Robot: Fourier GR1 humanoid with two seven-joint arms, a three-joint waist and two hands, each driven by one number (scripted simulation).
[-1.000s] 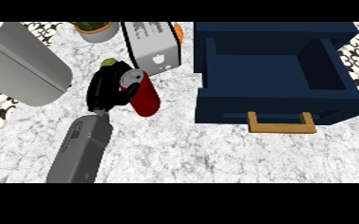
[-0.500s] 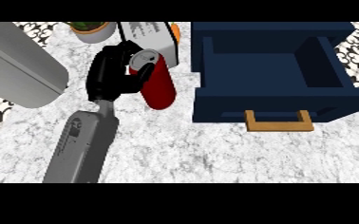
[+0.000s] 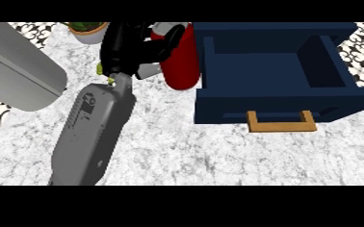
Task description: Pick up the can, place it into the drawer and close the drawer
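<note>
The left hand (image 3: pixel 125 48) has its black fingers (image 3: pixel 161 47) curled round the red cylindrical can (image 3: pixel 183 66), near the counter's far edge. Lift the can clear of the open navy-blue drawer's (image 3: pixel 206 79) wall before lowering it inside.

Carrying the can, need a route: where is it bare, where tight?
Bare: the drawer interior, and the counter in front of its handle. Crowded: the back left, where the left hand holds the can between the plant pot and the drawer's left wall.

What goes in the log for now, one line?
hand: shut on can | can: left of drawer | drawer: open | next: place can
</note>
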